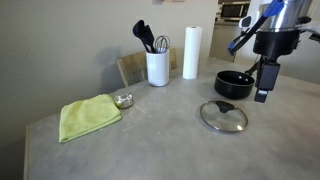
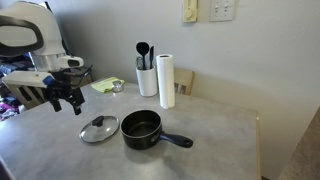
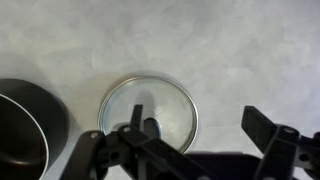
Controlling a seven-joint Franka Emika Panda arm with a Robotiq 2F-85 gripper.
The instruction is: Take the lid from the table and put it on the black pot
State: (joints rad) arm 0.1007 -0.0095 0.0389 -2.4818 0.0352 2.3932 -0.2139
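Observation:
The glass lid [image 1: 223, 116] with a metal rim and dark knob lies flat on the grey table [image 1: 150, 140], beside the black pot [image 1: 235, 84]. Both exterior views show them, the lid [image 2: 99, 129] just next to the pot [image 2: 141, 129], whose long handle points away from the lid. My gripper [image 1: 262, 90] hangs open and empty above the table near the lid, seen also in the exterior view [image 2: 65, 103]. In the wrist view the lid [image 3: 150, 110] lies under one finger of the open gripper [image 3: 200, 140], and the pot [image 3: 25, 125] is at the left edge.
A white utensil holder [image 1: 157, 67] and a paper towel roll [image 1: 191, 52] stand at the back of the table. A green cloth [image 1: 88, 116] and a small glass bowl [image 1: 123, 99] lie farther along. A chair back [image 1: 130, 68] stands behind the table.

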